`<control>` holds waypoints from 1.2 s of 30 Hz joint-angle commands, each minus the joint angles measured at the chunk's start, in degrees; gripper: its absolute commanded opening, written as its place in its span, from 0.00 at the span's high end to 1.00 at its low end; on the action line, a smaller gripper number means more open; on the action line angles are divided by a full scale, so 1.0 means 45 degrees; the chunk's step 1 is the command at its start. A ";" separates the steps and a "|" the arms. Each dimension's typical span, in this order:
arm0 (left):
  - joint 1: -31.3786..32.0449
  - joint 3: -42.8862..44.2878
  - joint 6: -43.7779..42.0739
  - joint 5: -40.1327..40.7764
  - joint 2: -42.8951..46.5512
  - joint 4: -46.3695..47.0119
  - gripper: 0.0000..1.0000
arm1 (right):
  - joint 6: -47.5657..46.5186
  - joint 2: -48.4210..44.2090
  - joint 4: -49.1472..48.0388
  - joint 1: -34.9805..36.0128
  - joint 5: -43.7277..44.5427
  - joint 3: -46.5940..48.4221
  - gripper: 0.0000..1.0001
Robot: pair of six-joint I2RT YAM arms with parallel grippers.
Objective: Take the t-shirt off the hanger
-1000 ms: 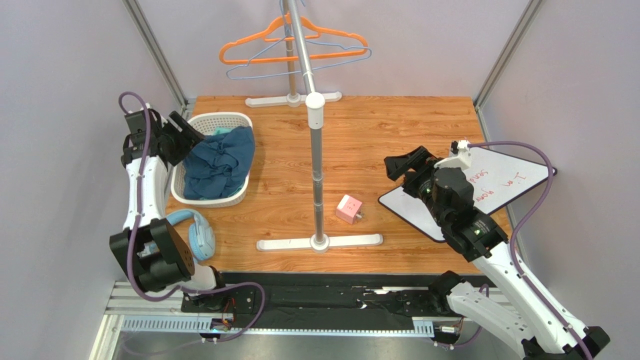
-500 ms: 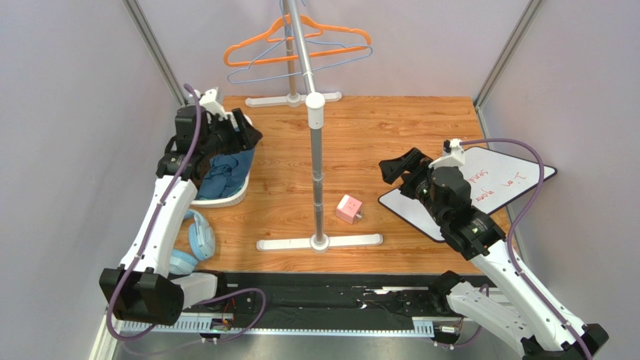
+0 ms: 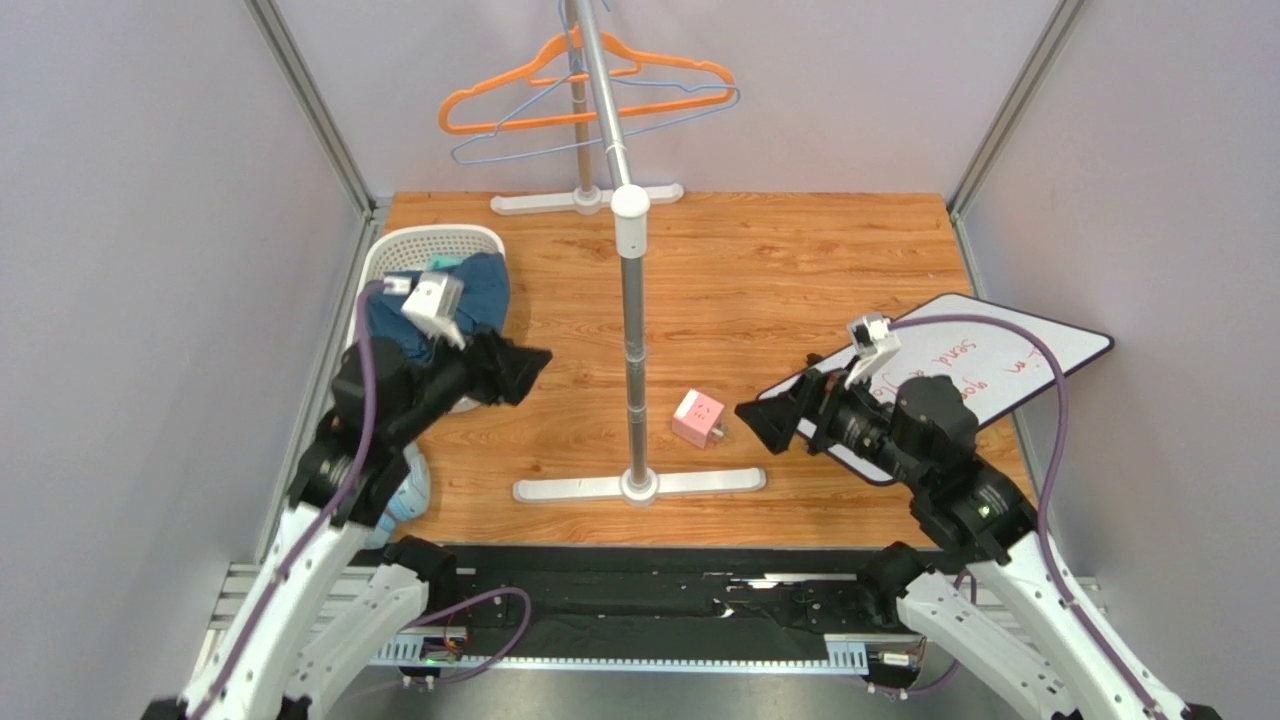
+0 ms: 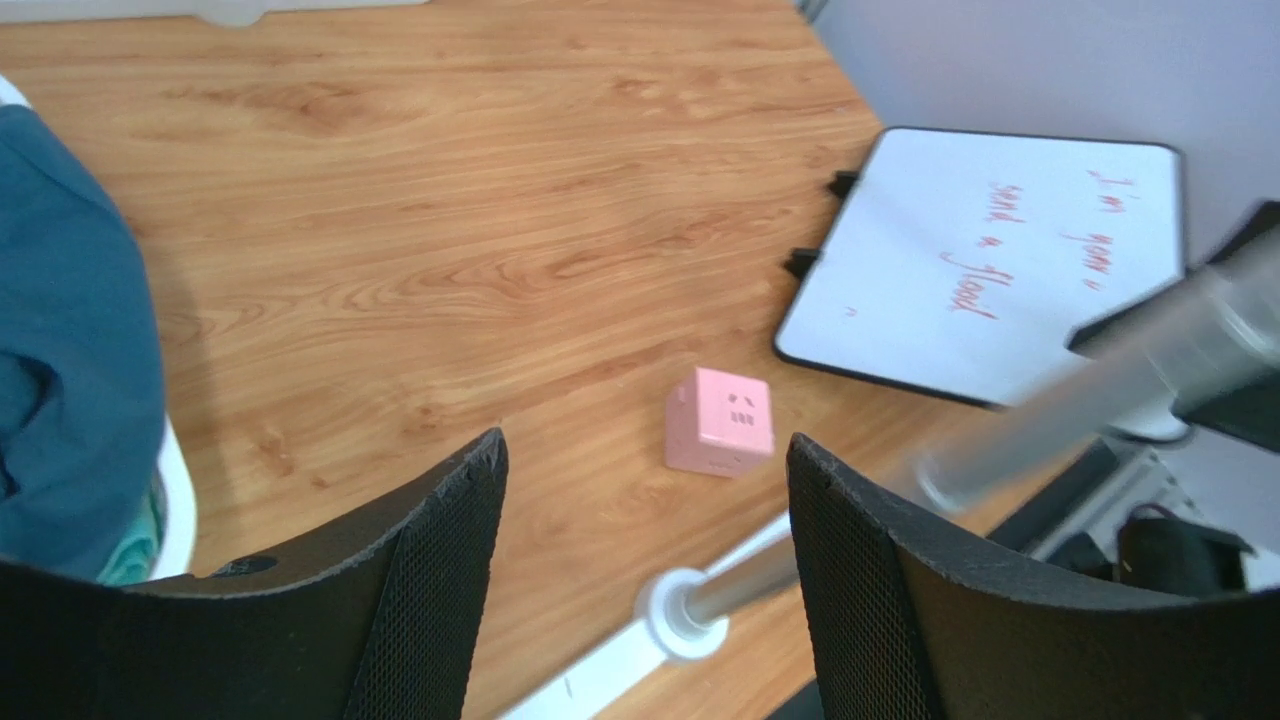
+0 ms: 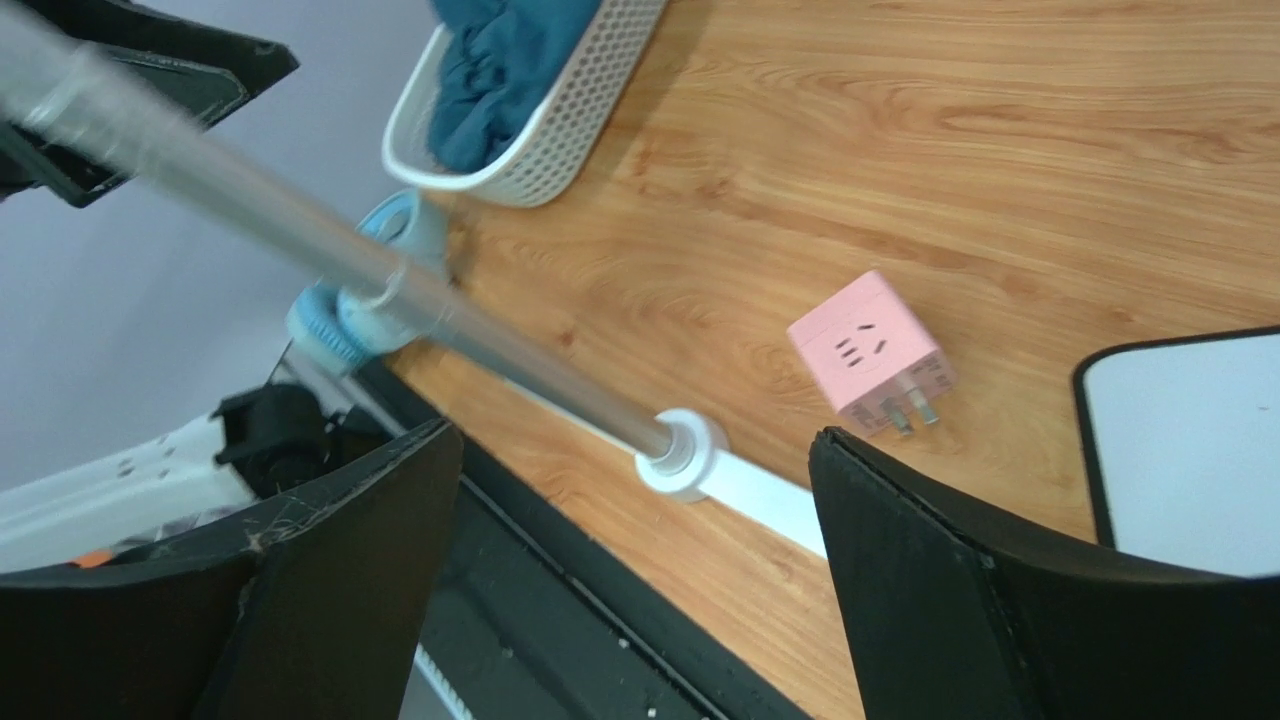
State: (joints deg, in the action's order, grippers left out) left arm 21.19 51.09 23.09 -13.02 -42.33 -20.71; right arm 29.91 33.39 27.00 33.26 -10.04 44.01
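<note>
T-shirt (image 3: 481,290), dark teal, lies bunched in a white perforated laundry basket (image 3: 436,236) at about ten o'clock on the wooden table. It is off the hangers. At twelve o'clock an orange hanger (image 3: 496,78) and a pale wire hanger (image 3: 526,143) hang bare on the rail of the clothes rack.

Your left gripper (image 4: 646,450) hovers just beside the basket on its four o'clock side, jaws spread wide, holding nothing. Your right gripper (image 3: 759,425) is at about four o'clock, jaws also spread and empty. It is near a pink plug cube (image 3: 696,417) and over the near corner of a small whiteboard (image 3: 1022,368).

The removal looks done, so the risks lie in how you pull the arms away. The rack's grey pole (image 3: 631,300) stands between the two grippers. A sideways swing from either arm could strike it and rock the rack or shake the hangers loose. The left arm passes close over the basket, so a low path could catch the rim or snag the cloth and drag it out. A low right gripper could knock the cube or shove the whiteboard.
</note>
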 commanded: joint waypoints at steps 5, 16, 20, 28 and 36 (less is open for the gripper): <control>0.0018 -0.4338 0.3981 -0.4444 0.6570 0.2568 0.26 | -0.0184 -0.3682 -0.0628 -0.0027 -0.3724 -0.1614 0.05; 0.0174 -0.8770 0.6622 -0.6365 1.1102 0.4015 0.25 | 0.2629 -0.7241 -0.2075 -0.0027 -0.5521 -0.5518 0.03; 0.0505 -0.9555 0.6939 -0.6932 1.0969 0.4524 0.25 | 0.2768 -0.8182 -0.1256 -0.0007 -0.5463 -0.6145 0.03; 0.1227 -1.1822 0.7879 -0.6679 1.1046 0.7005 0.25 | 0.4349 -0.8181 -0.4163 0.0031 -0.5483 -0.9173 0.04; 0.1639 -1.1686 0.6201 -0.5995 1.1046 0.5172 0.24 | 0.4328 -0.8161 -0.3404 0.0110 -0.3322 -1.0108 0.04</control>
State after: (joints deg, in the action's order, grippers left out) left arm 28.10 2.57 56.01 -42.11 -0.36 5.76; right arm 47.42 0.60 12.16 33.36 -31.68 3.57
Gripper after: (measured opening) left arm 0.753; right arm 0.964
